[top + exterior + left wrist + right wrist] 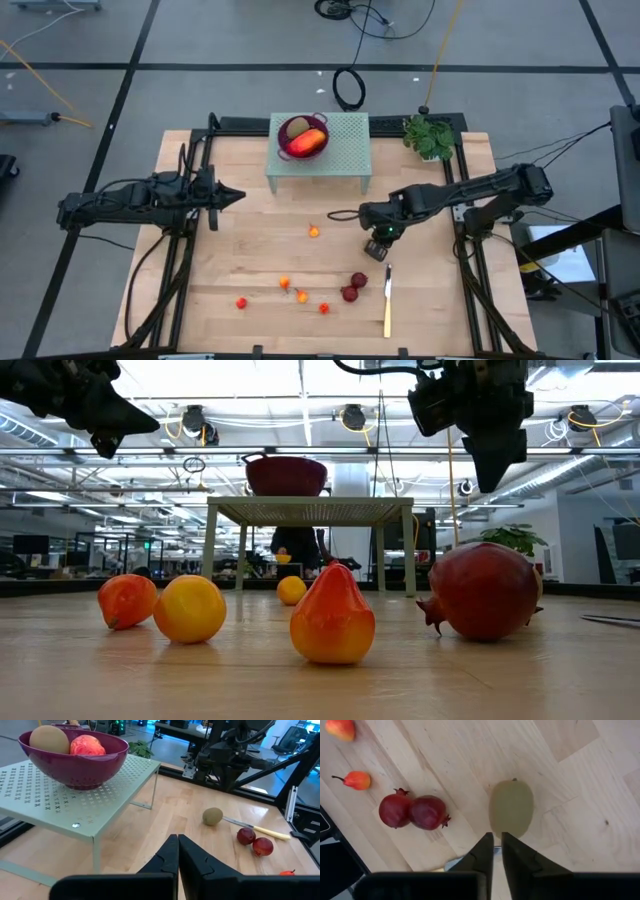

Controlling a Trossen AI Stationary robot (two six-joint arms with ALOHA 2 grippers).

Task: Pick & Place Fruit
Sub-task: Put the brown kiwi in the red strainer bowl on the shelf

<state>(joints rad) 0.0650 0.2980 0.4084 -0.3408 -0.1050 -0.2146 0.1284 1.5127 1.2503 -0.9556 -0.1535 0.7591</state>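
Observation:
A brown-green kiwi (511,807) lies on the wooden table straight below my right gripper (495,841). That gripper points steeply down with its fingertips a narrow gap apart, clear of the kiwi. Two dark red round fruits (412,811) lie side by side beside it. Several tiny orange-red balls (302,296) are scattered toward the near edge. The purple bowl (303,137) on the green stand (345,150) holds a second kiwi and an elongated red-orange fruit (87,745). My left gripper (235,197) hovers shut at the table's left.
A yellow-handled knife (388,300) lies near the dark red fruits, at the near right. A small potted plant (430,135) stands at the far right corner. Black frame rails run along both sides of the table.

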